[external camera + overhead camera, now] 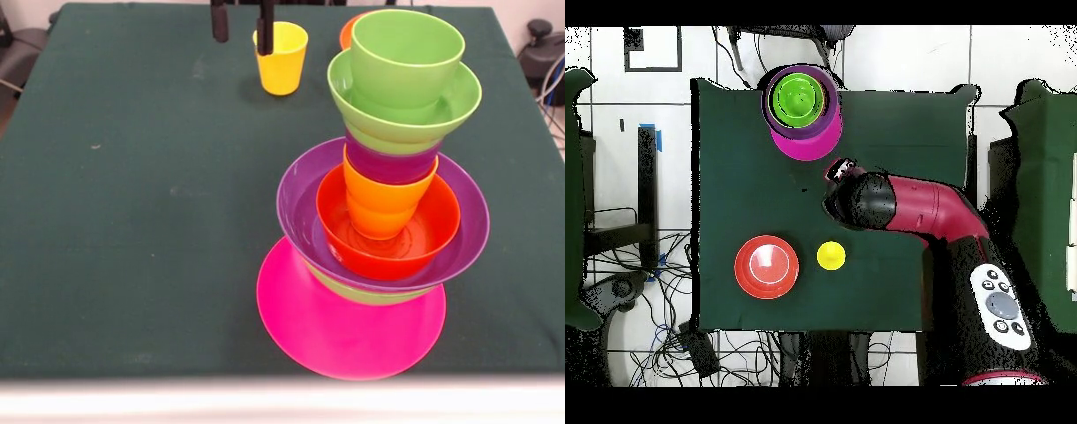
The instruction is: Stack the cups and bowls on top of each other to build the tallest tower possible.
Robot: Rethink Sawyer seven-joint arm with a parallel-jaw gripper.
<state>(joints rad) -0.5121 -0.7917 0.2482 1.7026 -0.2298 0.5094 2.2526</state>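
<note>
Pink plate nearest; claw cut off above.

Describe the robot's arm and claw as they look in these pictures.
The arm is glossy dark red with a rounded black joint housing near its end. A light grey oval panel carrying dark round buttons sits on the link nearer the base. The claw shows as two slim black prongs at the front view's top edge.
</note>
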